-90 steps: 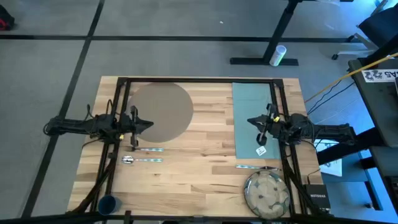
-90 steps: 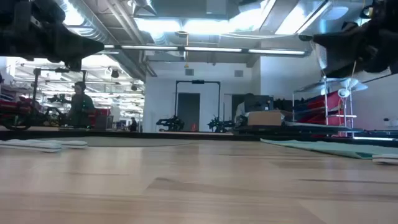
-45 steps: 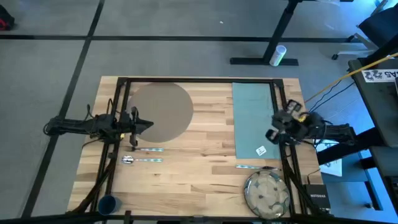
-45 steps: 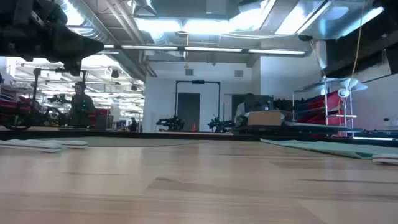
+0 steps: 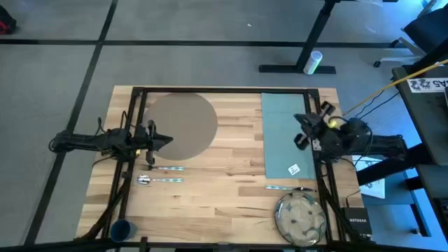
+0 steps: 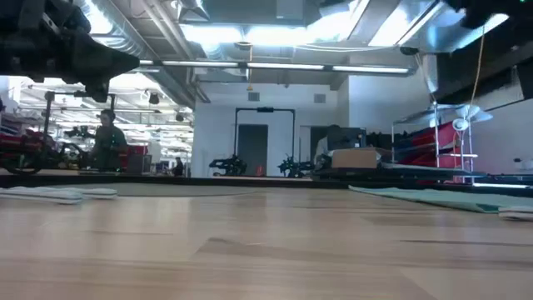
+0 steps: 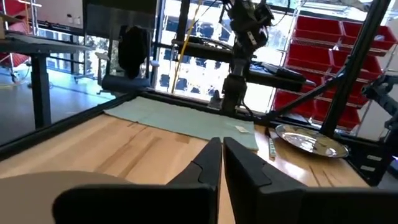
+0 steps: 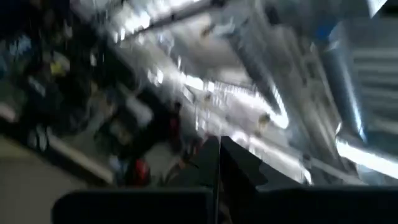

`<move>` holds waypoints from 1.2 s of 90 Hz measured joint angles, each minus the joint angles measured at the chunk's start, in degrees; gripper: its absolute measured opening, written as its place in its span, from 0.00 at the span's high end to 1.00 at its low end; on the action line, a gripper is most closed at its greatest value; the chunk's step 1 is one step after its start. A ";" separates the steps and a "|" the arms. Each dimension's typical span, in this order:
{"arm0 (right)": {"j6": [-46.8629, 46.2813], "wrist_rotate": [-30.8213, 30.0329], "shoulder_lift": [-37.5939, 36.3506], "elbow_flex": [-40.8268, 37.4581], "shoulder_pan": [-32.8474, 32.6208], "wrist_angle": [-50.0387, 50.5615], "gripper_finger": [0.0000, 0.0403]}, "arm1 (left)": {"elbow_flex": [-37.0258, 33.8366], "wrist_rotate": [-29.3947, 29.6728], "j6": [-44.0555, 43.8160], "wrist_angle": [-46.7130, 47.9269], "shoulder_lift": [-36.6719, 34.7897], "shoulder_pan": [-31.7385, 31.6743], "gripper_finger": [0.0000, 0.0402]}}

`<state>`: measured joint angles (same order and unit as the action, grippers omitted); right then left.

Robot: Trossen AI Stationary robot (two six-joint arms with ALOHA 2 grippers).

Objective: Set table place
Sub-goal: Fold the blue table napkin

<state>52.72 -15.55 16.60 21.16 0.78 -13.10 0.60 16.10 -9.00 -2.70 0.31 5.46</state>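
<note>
On the worktop (image 5: 224, 175), the placemat (image 5: 183, 126) lies upper left, the napkin (image 5: 283, 133) upper right and the plate (image 5: 300, 215) lower right. The left end effector (image 5: 166, 140), fingers together, hovers at the placemat's edge; the right end effector (image 5: 299, 130), fingers together, is raised over the napkin.

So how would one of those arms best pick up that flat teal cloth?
Probably by pinching the napkin at a corner or edge, coming straight down from above, because it lies flat on the table. The right gripper hangs nearest, its fingers shut.
</note>
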 joint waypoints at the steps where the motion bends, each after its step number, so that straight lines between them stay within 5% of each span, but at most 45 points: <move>1: -0.06 -0.79 0.89 0.95 0.00 1.44 1.00 | 0.00 0.00 -0.01 -0.01 -0.01 -0.01 1.00; 20: -7.61 -15.83 19.29 18.26 0.02 30.81 1.00 | 0.00 0.00 0.87 -0.02 0.00 -0.22 1.00; 46: -23.60 -16.54 40.75 28.80 2.36 58.80 1.00 | -0.01 0.00 0.44 -0.04 0.00 -0.27 1.00; 71: -31.53 -16.02 55.88 28.82 15.27 57.34 1.00 | -0.02 0.02 0.13 -1.59 -0.02 -0.27 1.00; 108: -35.66 -5.32 71.22 28.84 31.97 40.85 1.00 | -0.02 0.38 0.20 -0.76 0.00 -0.27 1.00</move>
<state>17.06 -20.87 87.82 50.00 32.74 27.75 0.58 16.47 -8.80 -3.46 0.32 5.19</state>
